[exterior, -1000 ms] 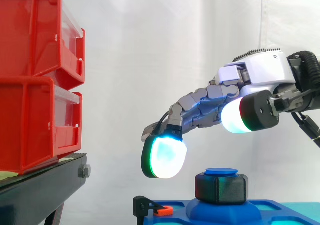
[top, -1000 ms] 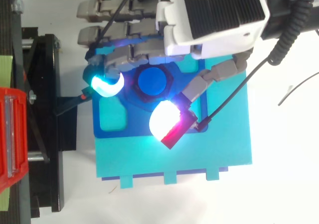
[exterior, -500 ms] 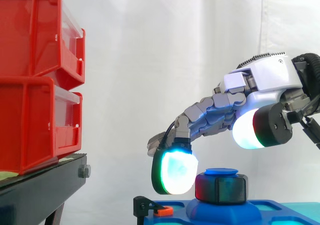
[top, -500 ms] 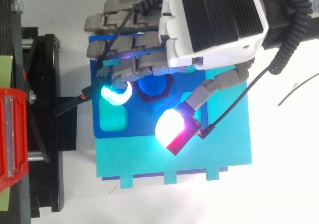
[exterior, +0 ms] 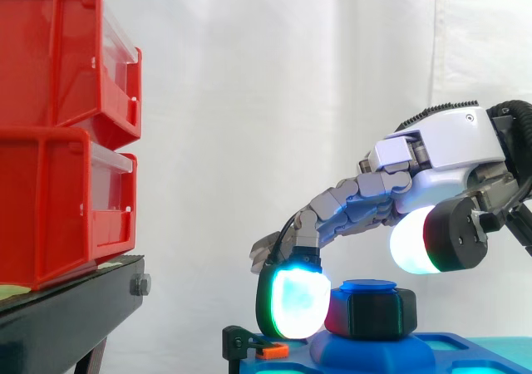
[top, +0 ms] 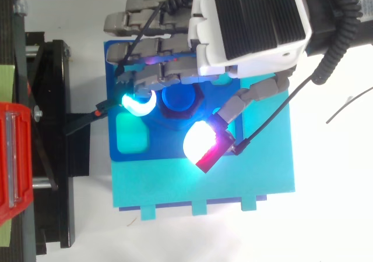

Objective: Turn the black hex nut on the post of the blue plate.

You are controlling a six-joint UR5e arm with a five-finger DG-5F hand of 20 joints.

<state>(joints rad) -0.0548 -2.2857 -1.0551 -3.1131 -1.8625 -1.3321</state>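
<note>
The black hex nut [exterior: 372, 312] sits on the blue post [top: 178, 98] of the blue plate [top: 129, 150], under the post's round blue cap. My hand [exterior: 440, 141] reaches in from the right and hangs over the nut, open, with its fingers stretched down to the left. One glowing cyan fingertip [exterior: 291, 302] rests against the nut's left side, the same fingertip [top: 138, 102] lying just left of the nut from above. The thumb pad [exterior: 424, 241] glows white and red above and to the right of the nut, apart from it.
Two red bins [exterior: 62, 133] are stacked on a black stand [exterior: 66, 316] at the left. A teal base [top: 204, 186] lies under the blue plate. A small orange clip [exterior: 270, 351] and a black bracket [top: 78, 122] sit at the plate's left edge.
The hand has come down and moved right; its glowing fingertip dropped from above the plate to the nut's left side. The thumb pad has sunk a little.
</note>
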